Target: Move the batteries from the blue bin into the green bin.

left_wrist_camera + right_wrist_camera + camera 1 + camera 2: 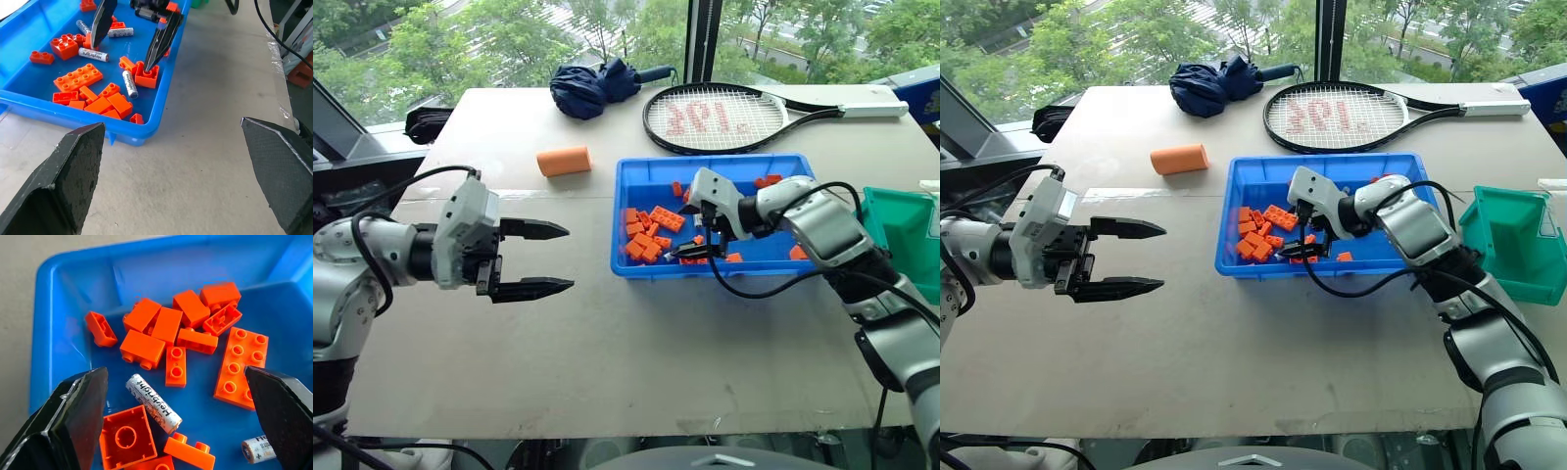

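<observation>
Silver-grey cylindrical batteries: lying among orange plastic bricks in the wide blue plastic bin. Right gripper: spread, empty, poised inside the bin. Left gripper: spread, idle at left. Small teal-green bin: far right. Advice: straddle one battery across its width, avoiding the bricks.

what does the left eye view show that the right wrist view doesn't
Left eye view alone: the green bin at the table's right edge, a tennis racket, a folded navy umbrella, an orange cylinder on the table, and the left tool open above the tabletop.

Right wrist view alone: a printed battery lying between the open right tool's fingers, beside a hollow orange brick.

Both: the blue bin and the orange bricks in it.
</observation>
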`<move>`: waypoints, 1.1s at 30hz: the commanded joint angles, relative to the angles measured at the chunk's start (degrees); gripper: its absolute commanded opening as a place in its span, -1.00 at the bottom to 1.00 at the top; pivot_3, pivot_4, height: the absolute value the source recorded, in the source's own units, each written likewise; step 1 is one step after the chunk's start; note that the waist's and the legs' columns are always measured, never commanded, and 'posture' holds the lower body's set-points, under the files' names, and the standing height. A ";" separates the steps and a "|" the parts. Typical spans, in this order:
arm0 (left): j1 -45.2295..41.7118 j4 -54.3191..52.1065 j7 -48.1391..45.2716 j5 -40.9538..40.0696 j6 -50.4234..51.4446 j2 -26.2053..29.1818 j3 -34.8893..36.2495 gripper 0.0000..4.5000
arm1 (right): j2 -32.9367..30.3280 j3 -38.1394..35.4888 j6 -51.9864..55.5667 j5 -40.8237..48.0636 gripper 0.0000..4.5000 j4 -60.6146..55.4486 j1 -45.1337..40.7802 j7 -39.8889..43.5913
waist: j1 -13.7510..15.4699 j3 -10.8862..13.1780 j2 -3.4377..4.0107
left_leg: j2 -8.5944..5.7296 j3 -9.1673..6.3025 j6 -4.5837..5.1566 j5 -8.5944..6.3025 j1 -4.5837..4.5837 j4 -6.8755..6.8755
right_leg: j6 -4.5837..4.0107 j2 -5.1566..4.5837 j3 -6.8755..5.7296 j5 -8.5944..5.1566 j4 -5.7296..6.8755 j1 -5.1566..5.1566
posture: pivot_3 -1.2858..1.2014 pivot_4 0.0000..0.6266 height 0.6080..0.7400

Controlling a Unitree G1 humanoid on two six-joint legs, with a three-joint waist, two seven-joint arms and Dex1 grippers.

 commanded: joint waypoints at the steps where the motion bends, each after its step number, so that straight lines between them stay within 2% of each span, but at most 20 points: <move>1: -0.99 -1.77 0.54 -1.53 0.61 0.91 2.73 1.00 | 1.95 2.06 0.54 -3.53 0.98 3.80 -3.20 1.82 | 0.00 0.00 0.00 | 0.00 0.00 0.00 0.00 0.00 0.00 | 0.00 0.00 0.00 0.00 0.00 0.00 | 0.03 -0.52 1.00; 8: -1.25 -2.67 1.43 -1.36 0.75 0.52 2.83 1.00 | 3.60 7.13 0.45 -10.18 0.98 8.55 -6.17 5.73 | -0.22 0.00 0.00 | -0.01 0.01 -0.01 0.00 0.00 -0.02 | 0.00 0.01 0.02 0.00 0.05 -0.07 | 0.03 -0.52 1.00; 12: -1.70 -2.71 1.76 -1.06 0.48 0.19 2.29 1.00 | 4.78 7.49 -0.52 -12.97 0.98 10.51 -6.97 6.30 | -0.24 0.00 0.01 | -0.01 0.01 -0.02 0.01 0.00 -0.02 | 0.00 0.01 0.02 0.00 0.06 -0.07 | 0.03 -0.52 1.00; 15: -1.67 -2.70 1.82 -0.82 0.15 -0.07 2.08 1.00 | 5.23 7.52 -0.48 -13.94 0.63 10.44 -6.47 7.41 | -0.67 0.00 0.00 | -0.01 0.01 -0.03 0.01 0.00 -0.02 | 0.00 0.02 0.03 0.00 0.07 -0.08 | 0.03 -0.52 1.00; 16: -1.64 -2.71 1.85 -0.81 0.11 -0.10 2.07 1.00 | 5.31 7.43 -0.53 -14.19 0.35 10.37 -6.28 7.58 | -0.74 0.00 0.00 | -0.01 0.01 -0.03 0.02 0.00 -0.02 | 0.00 0.02 0.02 0.00 0.09 -0.08 | 0.03 -0.52 1.00; 17: -1.69 -2.66 1.87 -0.82 0.09 -0.15 2.03 1.00 | 5.38 7.29 -0.67 -14.46 0.19 10.33 -6.13 7.56 | -0.90 0.00 0.00 | -0.01 0.01 -0.03 0.02 0.00 -0.02 | 0.00 0.02 0.02 0.00 0.09 -0.08 | 0.03 -0.52 1.00; 18: -1.74 -2.56 1.85 -0.75 0.00 -0.20 1.95 1.00 | 5.43 7.07 -1.01 -14.59 -0.08 10.09 -5.95 7.53 | -1.01 0.00 0.00 | -0.01 0.01 -0.03 0.02 0.00 -0.02 | 0.00 0.02 0.03 0.00 0.10 -0.08 | 0.03 -0.52 1.00; 19: -1.86 -2.36 1.81 -0.62 -0.13 -0.27 1.77 1.00 | 5.42 6.92 -1.19 -14.59 -0.23 9.61 -5.78 7.83 | -1.12 0.00 0.00 | -0.01 0.01 -0.03 0.02 0.00 -0.02 | 0.00 0.02 0.02 0.00 0.10 -0.08 | 0.03 -0.52 1.00; 21: -1.98 -2.05 1.73 -0.40 -0.40 -0.37 1.54 1.00 | 5.36 6.73 -1.13 -14.61 -0.71 8.65 -5.47 8.30 | -1.27 0.00 0.00 | -0.01 0.01 -0.04 0.02 0.00 -0.02 | 0.00 0.02 0.03 0.00 0.11 -0.09 | 0.03 -0.52 1.00; 23: -2.13 -1.68 1.56 -0.12 -0.79 -0.46 1.28 1.00 | 5.17 6.74 -0.98 -14.69 -0.96 7.64 -5.17 8.81 | -1.34 0.00 0.00 | 0.00 0.01 -0.04 0.02 0.00 -0.03 | 0.00 0.02 0.03 0.00 0.13 -0.11 | 0.03 -0.52 1.00; 33: -2.70 -0.54 1.04 0.14 -1.53 -0.69 0.63 1.00 | 3.30 2.45 -0.33 -12.59 -0.96 0.90 -4.33 10.42 | -1.32 0.01 0.01 | 0.00 0.01 -0.05 0.02 0.00 -0.04 | 0.00 0.02 0.03 0.00 0.15 -0.13 | 0.03 -0.52 1.00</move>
